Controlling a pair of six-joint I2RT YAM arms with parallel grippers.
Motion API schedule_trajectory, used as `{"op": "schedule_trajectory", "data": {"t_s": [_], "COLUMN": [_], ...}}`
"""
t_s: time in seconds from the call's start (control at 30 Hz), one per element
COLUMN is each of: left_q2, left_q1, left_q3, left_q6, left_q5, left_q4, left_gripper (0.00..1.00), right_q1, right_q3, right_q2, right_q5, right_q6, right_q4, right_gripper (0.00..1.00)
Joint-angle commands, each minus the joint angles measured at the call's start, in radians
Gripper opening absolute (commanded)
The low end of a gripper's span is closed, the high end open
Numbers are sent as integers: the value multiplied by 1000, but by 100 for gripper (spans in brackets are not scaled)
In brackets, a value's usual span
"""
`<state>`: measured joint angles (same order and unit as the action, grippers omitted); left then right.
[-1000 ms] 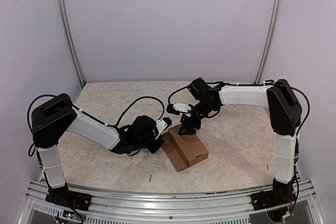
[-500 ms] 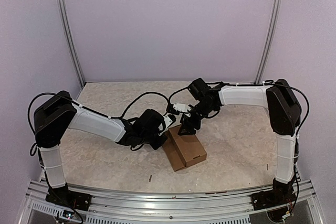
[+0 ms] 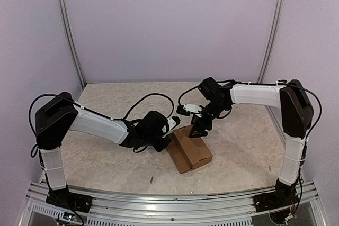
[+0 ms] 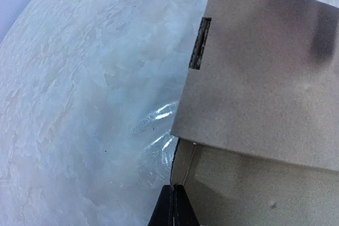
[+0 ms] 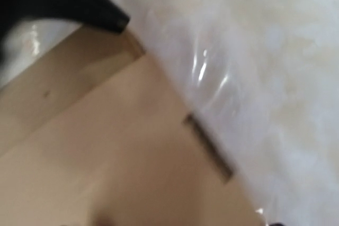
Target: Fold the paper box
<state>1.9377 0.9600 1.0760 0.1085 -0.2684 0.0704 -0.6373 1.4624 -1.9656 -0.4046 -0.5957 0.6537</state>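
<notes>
Counting gives one paper box (image 3: 192, 149) and two grippers. Plain brown with its lid down and a narrow slot in it, the box lies mid-way along the bench (image 3: 106, 162), toward the near edge. The left gripper (image 3: 166, 142) is pinched closed at the box's left side. The right gripper (image 3: 199, 129), fingers spread, hovers over its far end. The right wrist view is blurred.

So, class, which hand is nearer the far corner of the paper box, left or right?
Right. The right hand sits at the far corner of the paper box; the left hand, shut, is at the box's left side, away from that corner.
</notes>
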Motion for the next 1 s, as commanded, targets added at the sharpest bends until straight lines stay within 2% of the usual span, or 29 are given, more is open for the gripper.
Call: {"op": "schedule_trajectory", "data": {"t_s": [0.0, 0.07, 0.17, 0.4, 0.53, 0.7, 0.83, 0.97], "left_q2": [25, 25, 23, 29, 41, 49, 47, 50], "left_q1": [3, 3, 5, 8, 8, 9, 11, 17], "left_q3": [20, 21, 20, 24, 45, 56, 58, 65], "left_q6": [-22, -28, -42, -66, -82, -103, -132, -139], "left_q5": [11, 13, 15, 9, -1, -8, -11, -15], "left_q4": [-19, -23, -32, -40, -67, -113, -122, -128], "left_gripper": [0, 0, 0, 0, 0, 0, 0, 0], "right_q1": [8, 8, 1, -134, -238, -395, -420, -420], "right_q3": [-49, -66, -163, -479, -528, -648, -702, -719], "right_q2": [98, 123, 204, 537, 535, 525, 534, 549], "right_q5": [-13, -14, 0, 109, 144, 378, 472, 509], "right_q6": [-32, -51, -91, -274, -321, -357, -356, -334], "right_q4": [65, 83, 73, -129, -124, -255, -351, -406], "right_gripper": [80, 82, 93, 99, 100, 100, 97, 89]}}
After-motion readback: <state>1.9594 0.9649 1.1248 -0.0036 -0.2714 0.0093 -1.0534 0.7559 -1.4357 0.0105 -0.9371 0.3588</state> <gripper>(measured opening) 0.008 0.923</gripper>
